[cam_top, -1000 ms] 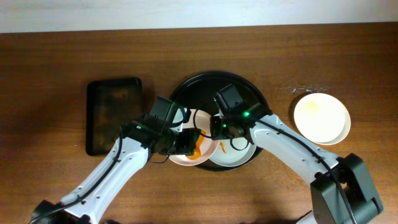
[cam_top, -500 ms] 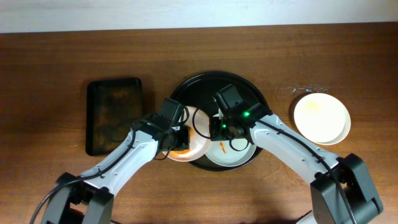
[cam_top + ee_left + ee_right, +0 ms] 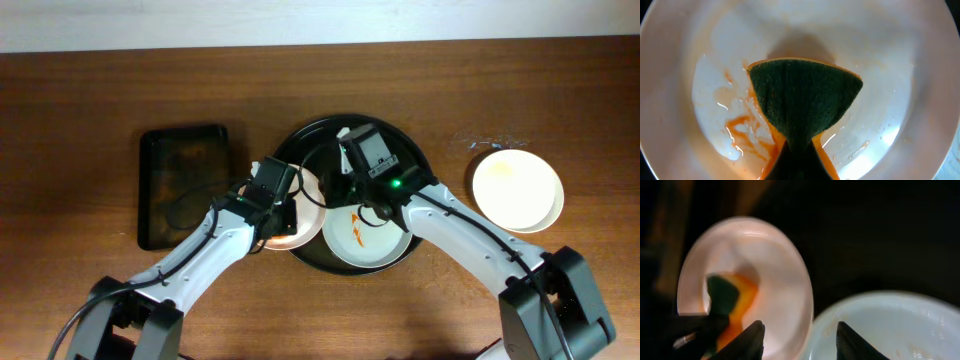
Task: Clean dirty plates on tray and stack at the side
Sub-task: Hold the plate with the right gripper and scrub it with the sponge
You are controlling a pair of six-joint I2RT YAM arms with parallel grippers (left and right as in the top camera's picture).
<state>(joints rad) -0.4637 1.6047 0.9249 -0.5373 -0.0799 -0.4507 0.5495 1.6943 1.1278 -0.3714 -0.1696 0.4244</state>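
nearest the robot, in the near part of the round black tray, a streaked plate lies flat, white with a short orange mark on it; just to its left, over the tray's left rim, sits the smeared plate, white, wet and marked with orange sauce, the two rims right beside each other; the left fingers are pressed together, pinching a sponge, green scouring face up over an orange body, and its broad end lies inside the smeared plate near the middle; the right fingers are spread apart above the tray's middle, with the smeared plate's rim showing between them, and i cannot tell whether they touch it; off the tray's right side, well apart from it, a plain plate rests on the brown tabletop; off the tray's left side lies a rectangular tray, dark and apart from the round one; the tray's far part shows bare black.
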